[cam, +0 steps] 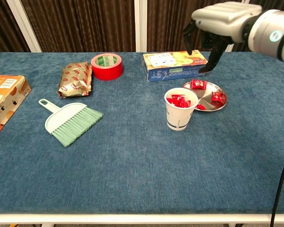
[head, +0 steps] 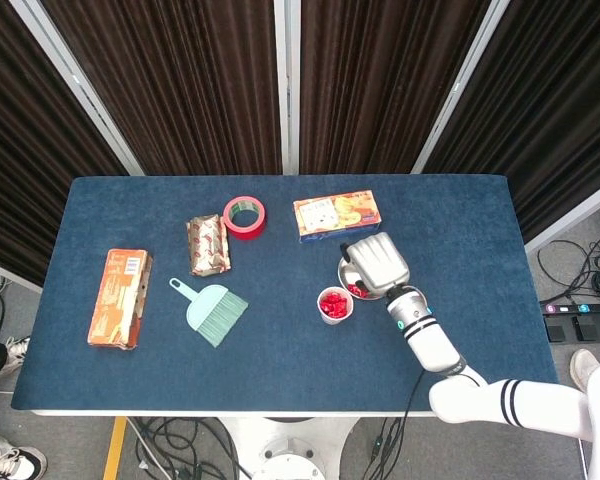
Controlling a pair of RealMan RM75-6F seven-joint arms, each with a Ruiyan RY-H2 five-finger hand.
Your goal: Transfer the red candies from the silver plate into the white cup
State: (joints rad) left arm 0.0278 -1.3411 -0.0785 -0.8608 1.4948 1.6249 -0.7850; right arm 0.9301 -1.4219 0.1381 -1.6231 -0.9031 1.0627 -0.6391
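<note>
Table: covered in dark blue cloth; all listed items are carried on it.

White cup: stood upright right of centre, just beside the left edge of the silver plate. Several red candies are seen inside, heaped near the rim.

Silver plate: round and shallow, placed right of the cup and in front of the printed box. Red candies are left on it: one at the far edge, one at the right, and a smaller one at the near left edge by the cup.

Right robot hand: raised above the far side of the plate, palm down, dark fingers spread apart and pointed downward; nothing is held. In the head view the hand is seen over the plate, most of which is hidden by it.

Left robot hand: shown in neither view.

Printed box: laid flat behind the plate and cup.

Red tape roll: laid flat, left of the box.

Foil snack bag: laid left of the tape.

Green hand brush: laid in front of the bag, bristles toward the right.

Orange carton: laid at the left edge of the table.
</note>
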